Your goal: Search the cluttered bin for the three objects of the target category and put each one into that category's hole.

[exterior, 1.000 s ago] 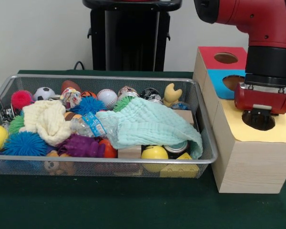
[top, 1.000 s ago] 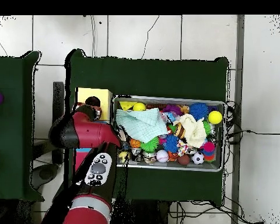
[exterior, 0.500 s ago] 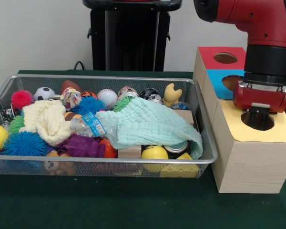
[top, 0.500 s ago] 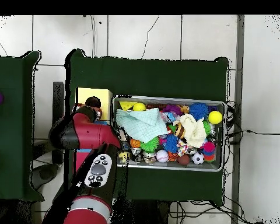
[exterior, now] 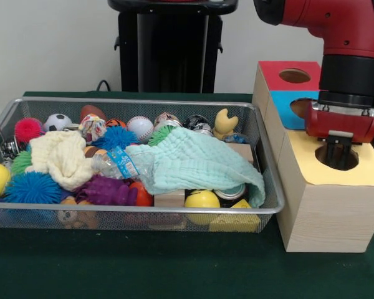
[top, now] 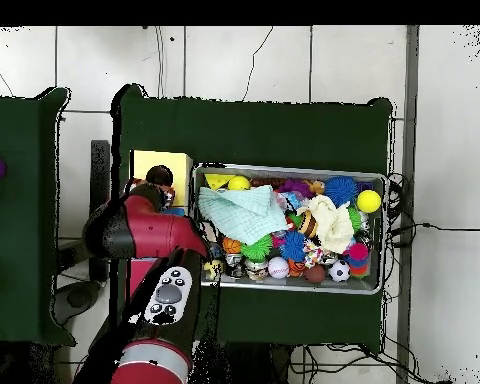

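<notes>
A knotted rope ball (exterior: pixel 92 128) of white, red, blue and yellow strands lay toward the far left of the wide silver wire-mesh bin (exterior: pixel 271 205), between a black-and-white soccer ball (exterior: pixel 57 121) and a blue spiky rubber ball (exterior: pixel 115 137). Only that one rope ball could be made out in the clutter. A pale green muslin cloth (exterior: pixel 196 162) was draped over the bin's right half, with a cream cloth (exterior: pixel 62 157) heaped at the left and a crumpled plastic bottle (exterior: pixel 121 164) between them. Just right of the bin stood a light wooden box (exterior: pixel 327 215) with red, blue and yellow tops. The red-and-black arm's gripper (exterior: pixel 338 156) hung right at the round hole (exterior: pixel 338 158) in the yellow top; whether it was released or clenched, I could not tell.
</notes>
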Controlling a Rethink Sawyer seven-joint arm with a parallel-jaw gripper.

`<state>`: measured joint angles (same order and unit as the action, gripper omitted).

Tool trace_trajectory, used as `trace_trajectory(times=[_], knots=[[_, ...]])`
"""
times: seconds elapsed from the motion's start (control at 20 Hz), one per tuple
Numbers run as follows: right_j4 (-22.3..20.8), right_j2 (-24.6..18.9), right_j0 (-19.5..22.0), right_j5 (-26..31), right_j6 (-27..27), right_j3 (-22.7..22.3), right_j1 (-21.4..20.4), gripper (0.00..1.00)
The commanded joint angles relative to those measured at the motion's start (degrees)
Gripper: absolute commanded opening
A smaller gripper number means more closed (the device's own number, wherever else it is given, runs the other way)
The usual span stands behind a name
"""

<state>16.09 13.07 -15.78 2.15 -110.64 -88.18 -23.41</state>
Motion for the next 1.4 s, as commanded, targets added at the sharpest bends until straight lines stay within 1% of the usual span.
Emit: trace_trajectory(times=[0.05,0.35,0.8,1.15,1.4], knots=[[-0.7,-5.9,0.6,5.1,-9.8,-9.5,-1.5,0.00],[-0.9,-6.2,1.4,6.2,-9.1,-12.4,-5.5,0.00],[-1.1,-7.1,2.6,6.5,-8.4,-15.2,-8.9,0.00],[-2.2,-8.7,5.4,7.9,-6.5,-18.5,-13.3,0.00],[-3.1,-9.4,7.5,8.6,-5.1,-19.9,-15.5,0.00]])
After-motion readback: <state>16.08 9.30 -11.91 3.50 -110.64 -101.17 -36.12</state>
